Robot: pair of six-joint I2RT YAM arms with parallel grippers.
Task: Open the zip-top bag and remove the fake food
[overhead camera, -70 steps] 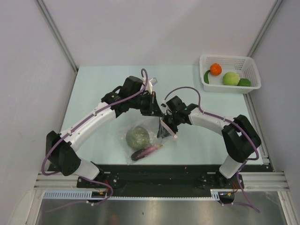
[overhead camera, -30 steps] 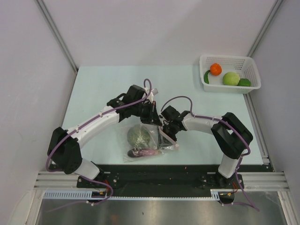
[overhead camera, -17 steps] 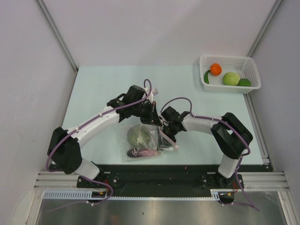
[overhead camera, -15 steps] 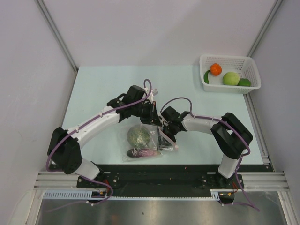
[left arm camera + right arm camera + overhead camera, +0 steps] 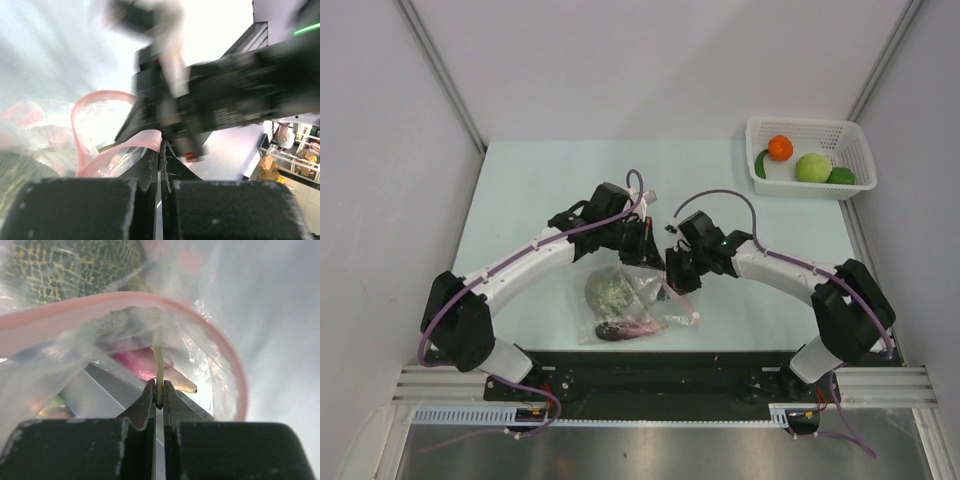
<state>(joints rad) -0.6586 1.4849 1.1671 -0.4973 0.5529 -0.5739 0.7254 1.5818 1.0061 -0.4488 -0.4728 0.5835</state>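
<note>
The clear zip-top bag point(image 5: 638, 305) hangs between my two grippers near the table's front middle. Inside it are the mottled green-brown head point(image 5: 611, 291) and the purple eggplant point(image 5: 626, 328). My left gripper point(image 5: 650, 256) is shut on the bag's pink zip strip point(image 5: 102, 150). My right gripper point(image 5: 672, 272) is shut on a thin green stem inside the bag's mouth. The pink rim point(image 5: 100, 307) is spread open in the right wrist view, with the mottled head point(image 5: 70, 262) and eggplant point(image 5: 145, 362) behind it. The orange-red ball point(image 5: 780, 147), dark green pepper point(image 5: 760, 163) and pale green round piece point(image 5: 812, 167) lie in the basket.
The white mesh basket point(image 5: 855, 145) stands at the back right corner and also holds a small green piece point(image 5: 841, 176). Grey walls enclose the table on three sides. A black rail runs along the near edge.
My right gripper has closed on the thin green stem, barely moving from its place. The right arm's elbow swung outward. The left arm came down.
</note>
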